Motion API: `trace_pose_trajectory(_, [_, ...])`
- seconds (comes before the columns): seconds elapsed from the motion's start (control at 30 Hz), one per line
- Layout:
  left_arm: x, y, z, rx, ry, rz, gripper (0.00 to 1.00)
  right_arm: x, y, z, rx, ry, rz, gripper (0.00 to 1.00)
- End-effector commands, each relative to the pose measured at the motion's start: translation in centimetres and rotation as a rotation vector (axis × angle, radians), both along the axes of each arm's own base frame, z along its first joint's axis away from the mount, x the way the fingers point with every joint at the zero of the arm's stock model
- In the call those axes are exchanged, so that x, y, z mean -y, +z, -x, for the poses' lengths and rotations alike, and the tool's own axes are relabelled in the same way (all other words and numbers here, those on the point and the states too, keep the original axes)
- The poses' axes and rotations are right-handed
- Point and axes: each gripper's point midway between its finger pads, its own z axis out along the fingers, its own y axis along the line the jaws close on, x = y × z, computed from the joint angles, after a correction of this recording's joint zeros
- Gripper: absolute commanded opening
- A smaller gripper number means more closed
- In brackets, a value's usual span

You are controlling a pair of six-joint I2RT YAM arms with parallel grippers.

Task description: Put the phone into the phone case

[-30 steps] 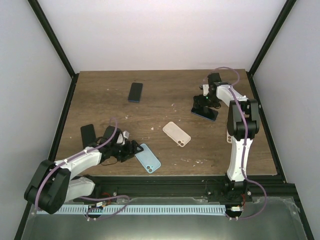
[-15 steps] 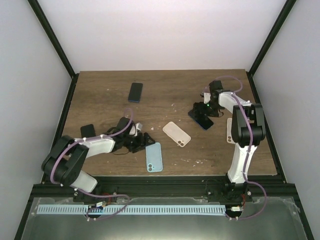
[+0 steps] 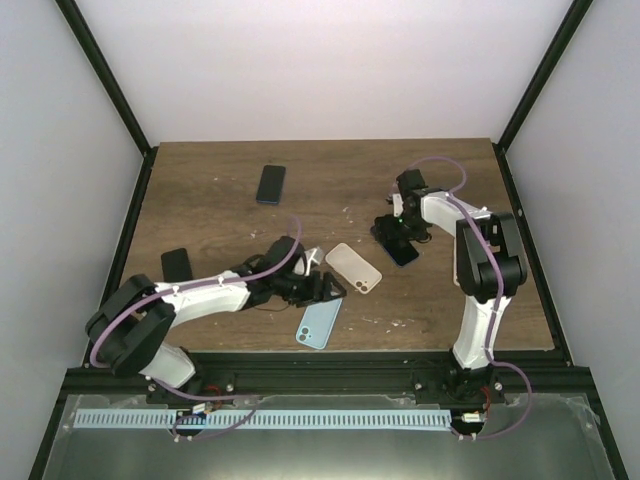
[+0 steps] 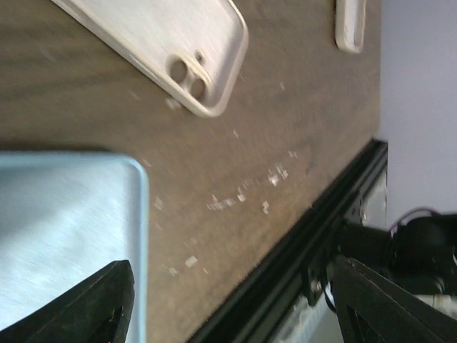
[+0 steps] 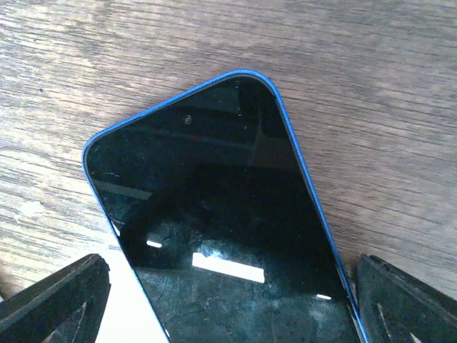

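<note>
A dark phone with a blue rim [image 3: 398,245] lies screen up right of the table's middle. My right gripper [image 3: 396,230] is low over it and open. In the right wrist view the phone [image 5: 214,207] lies between the two fingertips of the right gripper [image 5: 232,264]. A beige phone case [image 3: 353,268] lies in the middle, camera hole towards the front. My left gripper [image 3: 322,289] is open just left of the case, over the top end of a light blue phone-shaped slab [image 3: 318,323]. In the left wrist view the slab [image 4: 64,236] lies under the left finger [image 4: 107,300] of the left gripper [image 4: 230,270], and the case [image 4: 164,43] is ahead.
Another dark phone [image 3: 271,184] lies at the back left. A black slab [image 3: 176,265] lies at the left. A second beige case [image 4: 350,25] shows at the far side in the left wrist view. The table's front edge and black rail [image 4: 300,250] are close to the left gripper.
My left arm has swept right towards the beige case, and the light blue slab has moved right and turned with it. My right gripper and the dark phone have moved left and nearer.
</note>
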Motion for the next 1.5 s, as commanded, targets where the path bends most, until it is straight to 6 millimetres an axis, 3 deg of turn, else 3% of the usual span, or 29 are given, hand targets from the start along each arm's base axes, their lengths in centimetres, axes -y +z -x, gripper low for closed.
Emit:
trace_pose_trajectory(0.0, [1.3,-0.2,3.8,-0.052,-0.042,-0.034,0.78,-0.3,-1.5,1.4,-0.037,0.001,0.079,0.95])
trace_pose_trajectory(0.23, [4.4,-0.6,8.6,-0.08,-0.139,-0.047,0.79,1.0,-2.5,1.4,-0.049,-0.016,0.182,0.95])
trace_pose_trajectory(0.37, [5.3,-1.6,9.3,-0.102,-0.169,-0.065,0.79,1.2,-2.7,1.5,-0.046,-0.017,0.19,0.94])
trace_pose_trajectory(0.63, [4.5,-4.7,9.6,-0.163,-0.162,-0.189,0.79,1.6,-3.0,1.5,-0.041,-0.039,0.212,0.88])
trace_pose_trajectory(0.73, [2.7,-5.5,9.1,-0.138,-0.121,-0.293,0.8,1.5,-2.6,1.2,-0.026,-0.042,0.202,0.87])
trace_pose_trajectory(0.87, [-1.4,-6.5,8.1,-0.094,-0.035,-0.454,0.83,1.1,-2.1,1.2,-0.012,-0.052,0.172,0.85])
trace_pose_trajectory(1.0, [-5.8,-6.9,5.6,-0.098,0.097,-0.552,0.84,0.9,-3.0,2.0,-0.032,-0.064,0.148,0.82])
trace_pose_trajectory(1.1, [-9.0,-5.6,3.7,-0.06,0.246,-0.543,0.8,1.0,-3.6,2.3,-0.054,-0.083,0.152,0.8])
trace_pose_trajectory(1.2, [-12.1,-2.4,1.3,0.044,0.47,-0.518,0.78,0.2,-3.5,2.6,-0.065,-0.096,0.097,0.78])
trace_pose_trajectory(1.3, [-13.7,-0.7,0.8,0.022,0.665,-0.437,0.73,-0.7,-2.9,3.0,-0.055,-0.098,0.045,0.78])
trace_pose_trajectory(1.47, [-14.6,-0.3,1.7,-0.125,0.856,-0.319,0.71,-0.1,-2.3,3.0,-0.032,-0.116,0.071,0.77])
